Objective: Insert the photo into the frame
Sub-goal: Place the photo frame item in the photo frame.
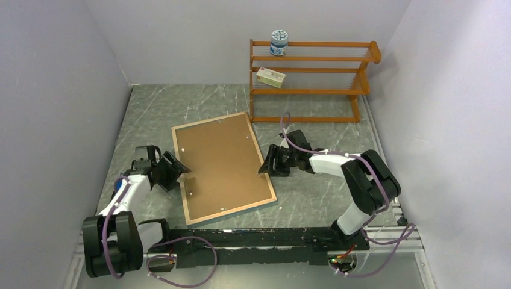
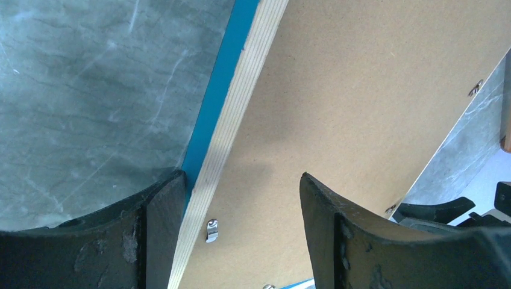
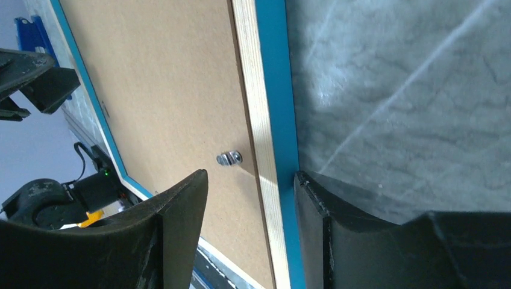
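Note:
The frame (image 1: pixel 263 162) lies back side up in the middle of the table, its light wood rim around the brown backing board (image 1: pixel 220 165). The photo is hidden. My left gripper (image 1: pixel 175 171) is open and straddles the frame's left edge. In the left wrist view (image 2: pixel 240 180) one finger is outside the blue edge (image 2: pixel 220 96) and the other is over the board, near a metal clip (image 2: pixel 211 230). My right gripper (image 1: pixel 267 164) is open and straddles the right edge. In the right wrist view (image 3: pixel 250 174) the rim (image 3: pixel 253 90) runs between the jaws, below a clip (image 3: pixel 229 158).
An orange-brown wooden shelf rack (image 1: pixel 313 92) stands at the back right with a round tin (image 1: pixel 279 43) on top and a small box (image 1: pixel 270 77) on a lower shelf. Grey walls close in the left, back and right.

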`<state>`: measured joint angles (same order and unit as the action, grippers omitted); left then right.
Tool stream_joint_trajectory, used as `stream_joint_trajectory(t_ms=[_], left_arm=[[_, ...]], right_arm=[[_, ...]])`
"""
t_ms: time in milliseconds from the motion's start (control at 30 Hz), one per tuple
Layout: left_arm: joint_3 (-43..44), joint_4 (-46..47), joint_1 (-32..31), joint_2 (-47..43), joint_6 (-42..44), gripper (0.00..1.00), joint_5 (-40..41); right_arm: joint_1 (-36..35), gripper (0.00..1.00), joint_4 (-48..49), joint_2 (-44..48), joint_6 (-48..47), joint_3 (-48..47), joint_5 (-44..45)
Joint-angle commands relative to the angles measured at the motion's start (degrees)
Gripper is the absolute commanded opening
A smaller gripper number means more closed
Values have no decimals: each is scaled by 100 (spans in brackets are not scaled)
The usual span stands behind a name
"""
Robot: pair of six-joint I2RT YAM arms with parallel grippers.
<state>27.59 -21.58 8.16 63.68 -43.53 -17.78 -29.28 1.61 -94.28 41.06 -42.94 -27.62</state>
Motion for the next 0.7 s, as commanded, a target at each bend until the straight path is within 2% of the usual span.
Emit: stream_joint_trajectory(t_ms=[0,200,333,667], left_arm=[[-17,-242,-315,-131,-464,70,-1075],[607,-860,-315,-219,-103,76,179],[872,-749,-312,-141,-7,81,724],[945,-64,-306,771,33,79,822]], right_arm=[[-269,57,227,375,290,256,-921],[-229,64,-1179,496,-573,-534,393],[-232,68,-1554,229,-838,-1370,1201],[-254,60,-1790,-1202,-1150,-3122,1294]])
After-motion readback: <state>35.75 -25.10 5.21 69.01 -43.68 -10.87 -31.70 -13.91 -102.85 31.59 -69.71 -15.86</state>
